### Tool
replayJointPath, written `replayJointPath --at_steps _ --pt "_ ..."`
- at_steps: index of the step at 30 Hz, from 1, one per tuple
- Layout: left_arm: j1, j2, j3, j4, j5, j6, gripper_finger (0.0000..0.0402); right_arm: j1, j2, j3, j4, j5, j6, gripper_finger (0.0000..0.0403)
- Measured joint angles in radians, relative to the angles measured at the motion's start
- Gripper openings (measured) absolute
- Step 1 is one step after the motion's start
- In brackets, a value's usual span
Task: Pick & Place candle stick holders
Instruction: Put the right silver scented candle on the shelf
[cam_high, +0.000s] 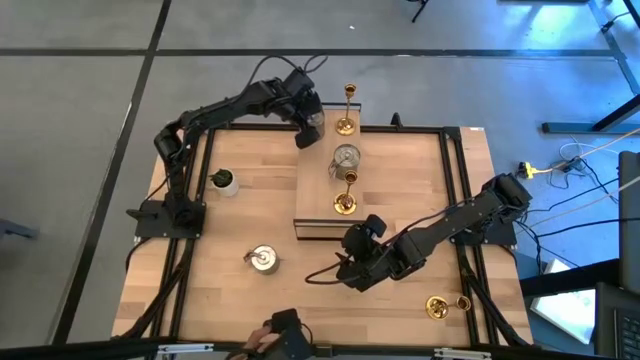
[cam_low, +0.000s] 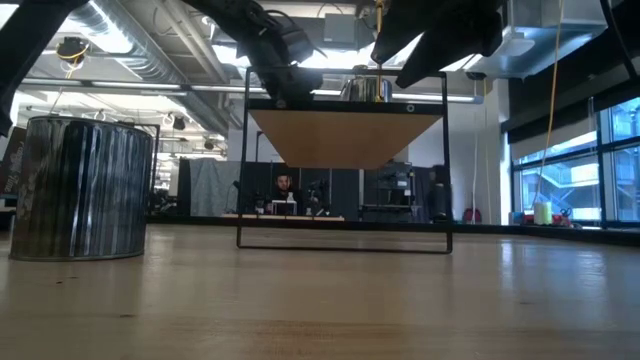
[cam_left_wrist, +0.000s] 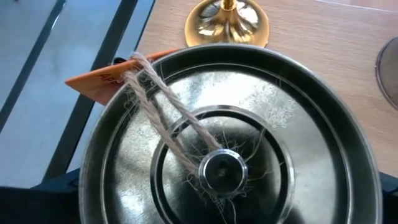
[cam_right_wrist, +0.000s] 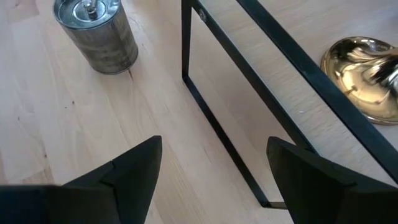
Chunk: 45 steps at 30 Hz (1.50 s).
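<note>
1. Left tool (cam_high: 311, 124) grips a squat silver holder (cam_left_wrist: 227, 134) at the raised shelf's (cam_high: 400, 180) far left corner, beside a gold candlestick (cam_high: 346, 108).
2. Right tool (cam_high: 352, 262) hangs with fingers spread partway and empty, over the surface (cam_high: 300, 290) by the shelf's near edge.
3. Left fingers are hidden behind the holder (twine and orange tag on it).
4. Another silver holder (cam_high: 263, 259) stands on bare wood; a gold one (cam_high: 446, 306) lies tipped.
</note>
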Motion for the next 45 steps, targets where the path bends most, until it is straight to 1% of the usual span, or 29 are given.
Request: replayJointPath --at_steps 16,25,32,45 --pt "0.0 0.0 0.001 -0.003 0.0 -0.006 0.0393 0.0 0.0 0.0 0.0 0.002 0.0 0.0293" --pt "0.0 0.0 0.071 -0.048 0.0 0.001 0.0393 0.0 0.0 0.0 0.0 0.002 0.0 0.0293" --pt "0.002 0.0 0.12 -0.15 -0.001 0.012 0.0393 0.0 0.0 0.0 0.0 0.002 0.0 0.0293" --pt "0.002 -0.036 0.123 -0.17 -0.009 0.013 0.0393 0.001 0.0 0.0 0.01 0.011 -0.001 0.0293"
